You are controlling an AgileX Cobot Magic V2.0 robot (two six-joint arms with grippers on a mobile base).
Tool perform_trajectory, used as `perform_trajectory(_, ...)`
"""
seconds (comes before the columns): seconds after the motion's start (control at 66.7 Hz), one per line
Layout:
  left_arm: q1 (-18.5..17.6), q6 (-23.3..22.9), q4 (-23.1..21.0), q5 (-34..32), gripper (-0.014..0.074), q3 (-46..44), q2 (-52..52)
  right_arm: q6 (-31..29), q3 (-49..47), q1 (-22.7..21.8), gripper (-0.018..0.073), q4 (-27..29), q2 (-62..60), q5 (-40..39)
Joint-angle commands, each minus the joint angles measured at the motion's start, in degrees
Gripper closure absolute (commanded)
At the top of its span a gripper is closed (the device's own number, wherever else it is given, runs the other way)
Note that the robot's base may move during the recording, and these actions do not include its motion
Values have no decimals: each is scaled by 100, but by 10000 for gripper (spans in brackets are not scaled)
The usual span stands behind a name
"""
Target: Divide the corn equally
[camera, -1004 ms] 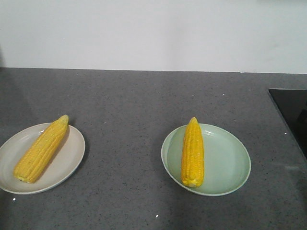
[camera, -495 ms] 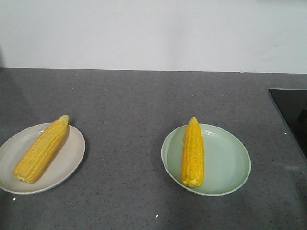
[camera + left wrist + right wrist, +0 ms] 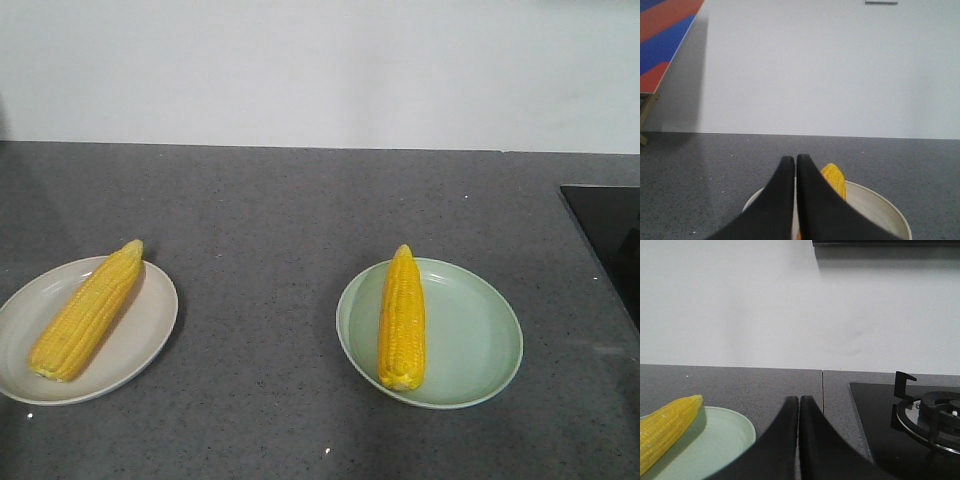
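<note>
Showing both grippers pressed closed and holding nothing: left gripper (image 3: 795,161) with its two black fingers meeting tip to tip, hovering over the near side of a cream plate; right gripper (image 3: 798,401) likewise pinched together, hanging just beside a green plate. Stretching across the front view, dark grey speckled countertop (image 3: 290,200), meeting a plain white wall (image 3: 320,70) at the back. Sitting at the right edge of the counter, black glass cooktop (image 3: 610,230), seen from the right wrist view with a gas burner (image 3: 935,415) and its black pan support. Leaning at the top left of the left wrist view, red and blue striped board (image 3: 662,35). Resting on the counter well apart from each other, two shallow round plates: cream plate (image 3: 150,330) at the left, pale green plate (image 3: 470,340) at centre right. Lying on the cream plate, one yellow corn cob (image 3: 86,311), slanted, its tapered tip pointing up and to the right toward the wall. Lying on the left half of the green plate, second corn cob (image 3: 401,318), almost straight, tip pointing toward the wall, blunt end near the front rim. Showing only these two cobs, one per plate.
</note>
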Motion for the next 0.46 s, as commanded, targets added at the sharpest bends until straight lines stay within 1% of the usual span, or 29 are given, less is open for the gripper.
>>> perform_trajectory(0.0, 2, -30, -50, -431, 603, -91, -92, -9, 50, -31, 569, -57, -44, -466)
perform_trajectory(0.45, 2, -30, -50, -431, 603, -91, -92, -9, 50, -31, 569, -57, -44, -461)
